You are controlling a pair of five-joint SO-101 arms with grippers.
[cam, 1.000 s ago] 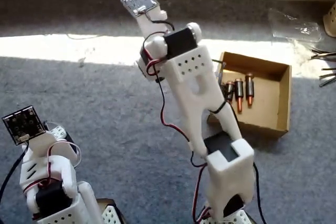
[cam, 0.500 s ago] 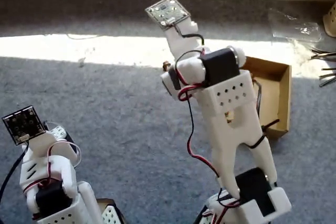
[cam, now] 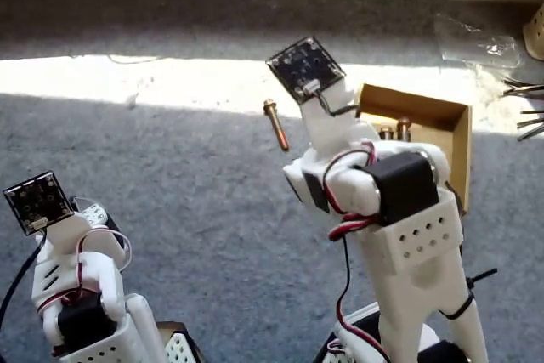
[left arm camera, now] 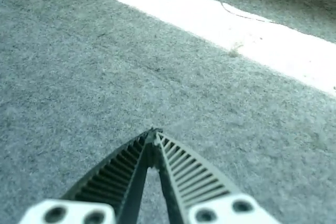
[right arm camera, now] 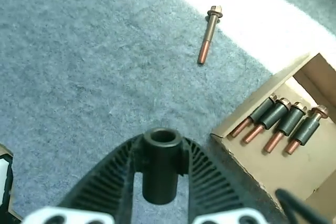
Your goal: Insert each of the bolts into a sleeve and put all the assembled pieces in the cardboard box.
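Since 1.0 s ago: right arm (cam: 399,210) pulls back toward its base and swings right in the high view. Its wrist camera board now sits just beside the far-left corner of the brown cardboard box (cam: 460,150). One second ago the arm's long link lay across the near-left corner. Left arm (cam: 76,278) holds the same pose throughout.

Container: in the right wrist view the box (right arm camera: 262,90) is open at the top and holds four assembled pieces (right arm camera: 283,121), each a copper-coloured bolt in a dark sleeve. They lie side by side, parallel, close to one wall. In the high view the arm covers most of them, and two bolt heads show above it.

Loose part: one bare copper-coloured flanged bolt (cam: 275,123) lies flat on the grey carpet (cam: 170,193), at the edge of the sunlit strip, near the box but apart from it. The right wrist view shows the same bolt (right arm camera: 210,34) well ahead of the claw.

Right gripper (right arm camera: 161,141): raised above the carpet, claw pinching a black cylindrical sleeve (right arm camera: 160,177). The sleeve stands between the ribbed fingers with its bore open toward the camera.

Left gripper (left arm camera: 154,132): claw pressed together, tips meeting, nothing between them. It hangs over bare carpet.
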